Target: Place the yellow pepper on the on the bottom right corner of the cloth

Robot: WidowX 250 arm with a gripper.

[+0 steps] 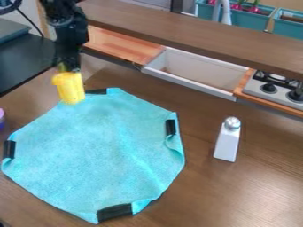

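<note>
The pincer (pixel 69 69) is closed on the stem end of the yellow pepper (pixel 70 90), as best we can judge; how wide its gap is, we cannot tell. The pepper hangs directly below it, long axis close to upright, over the far left edge of the blue cloth (pixel 98 150). From there, our target lies near and to the right, across the cloth, so the next move should be a diagonal carry before lowering. (The folded corners, with their black strips (pixel 114 212), leave us some doubt about the exact spot.) Beyond the cloth sits a pale sink (pixel 183 84), its contents hard for us to make out. Farther back, a teal planter (pixel 241 21) has pinkish-red bulbs (pixel 254 9) in it.
</note>
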